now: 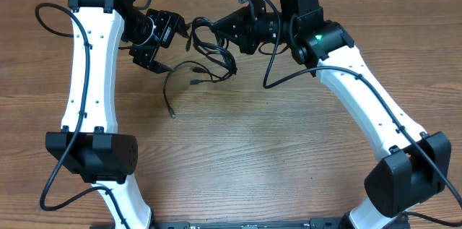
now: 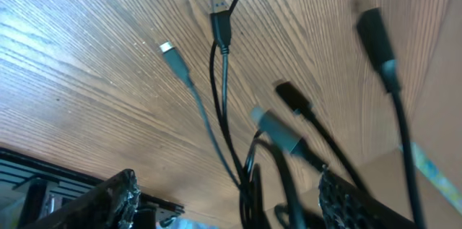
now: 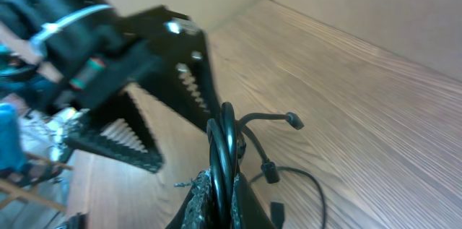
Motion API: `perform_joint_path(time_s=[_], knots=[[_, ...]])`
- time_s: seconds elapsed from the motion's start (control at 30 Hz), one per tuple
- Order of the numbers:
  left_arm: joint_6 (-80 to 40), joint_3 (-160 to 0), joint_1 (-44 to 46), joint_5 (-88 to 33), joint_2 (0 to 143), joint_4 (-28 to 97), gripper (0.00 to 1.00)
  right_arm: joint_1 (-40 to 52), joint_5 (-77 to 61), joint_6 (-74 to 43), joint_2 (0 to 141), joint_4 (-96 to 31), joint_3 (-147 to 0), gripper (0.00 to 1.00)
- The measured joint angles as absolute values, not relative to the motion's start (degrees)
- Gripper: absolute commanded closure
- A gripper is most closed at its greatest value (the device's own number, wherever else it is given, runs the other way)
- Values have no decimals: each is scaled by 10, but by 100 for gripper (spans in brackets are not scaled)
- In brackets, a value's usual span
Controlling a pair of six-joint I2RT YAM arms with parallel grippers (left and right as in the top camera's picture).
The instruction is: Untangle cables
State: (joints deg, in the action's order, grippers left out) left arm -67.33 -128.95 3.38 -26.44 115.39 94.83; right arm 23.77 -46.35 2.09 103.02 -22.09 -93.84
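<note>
The cables [image 1: 210, 53] are thin black cords bunched between my two grippers at the back of the wooden table [image 1: 274, 135]. Loose ends with plugs trail forward to the front left [image 1: 171, 113]. My right gripper [image 1: 219, 31] is shut on a doubled loop of the cables [image 3: 225, 135], which shows between its jaws [image 3: 224, 186]. My left gripper [image 1: 164, 42] is open wide. In the left wrist view several cords and plug ends [image 2: 221, 23] hang between its spread fingers [image 2: 229, 189], untouched by either finger. The open left gripper [image 3: 162, 110] also shows in the right wrist view.
Both white arms reach in from the front corners, with their thicker black wires looping beside them [image 1: 50, 19]. The arm bases [image 1: 94, 153] stand at the front left and front right [image 1: 411, 175]. A cardboard wall [image 3: 361, 5] runs behind the table.
</note>
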Motion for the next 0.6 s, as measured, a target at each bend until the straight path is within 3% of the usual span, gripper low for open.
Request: perform_joint_path(time_s=[0.1,0.6], knots=[[-686,-1289,33,-282,1154,947,36,238,-479,20,1030,-219,-938,96],[-710,-1289,41,-300,1154,931,30,237,-507,19,1030,-214,-938,96]])
